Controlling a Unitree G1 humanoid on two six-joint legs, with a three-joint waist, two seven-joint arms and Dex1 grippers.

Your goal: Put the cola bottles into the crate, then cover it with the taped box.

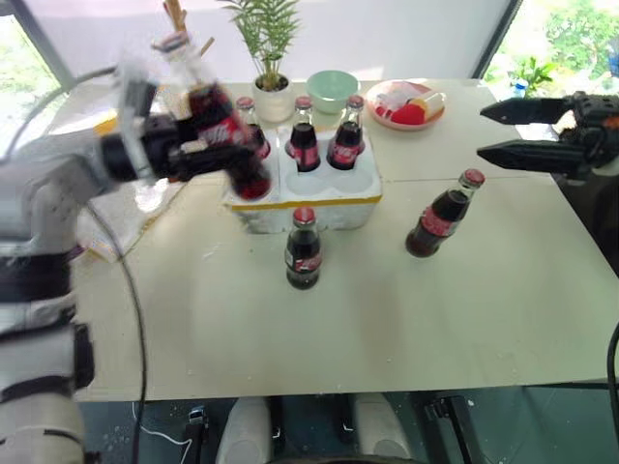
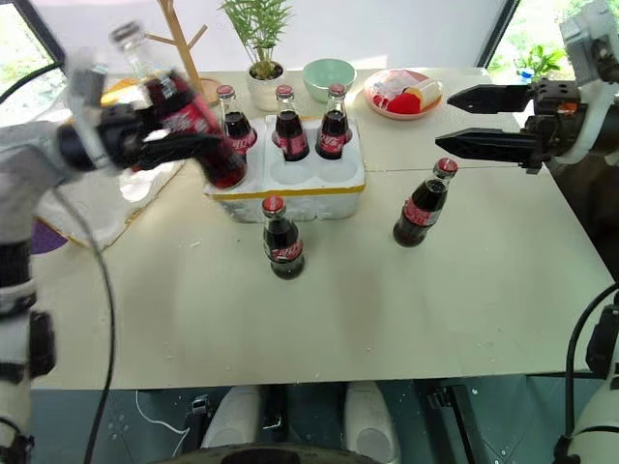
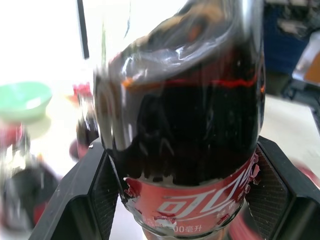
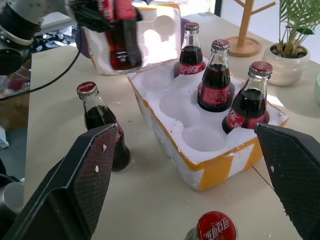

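Note:
My left gripper [image 1: 208, 155] is shut on a cola bottle [image 1: 218, 121], held tilted in the air over the left end of the crate [image 1: 319, 198]; up close, its fingers [image 3: 85, 195] clamp the red label. The crate is white foam with a yellow band, and three bottles [image 1: 304, 140] stand in its back wells. One more bottle [image 1: 303, 253] stands on the table in front of the crate and another [image 1: 440, 220] to its right. My right gripper [image 1: 484, 132] hovers open above that right bottle. The taped box [image 4: 160, 27] lies to the left of the crate.
A potted plant [image 1: 273, 95], a green bowl [image 1: 332, 89] and a plate of food [image 1: 406, 104] line the table's far edge. A wooden stand [image 2: 179, 39] rises at the far left. The taped box lies at the left side.

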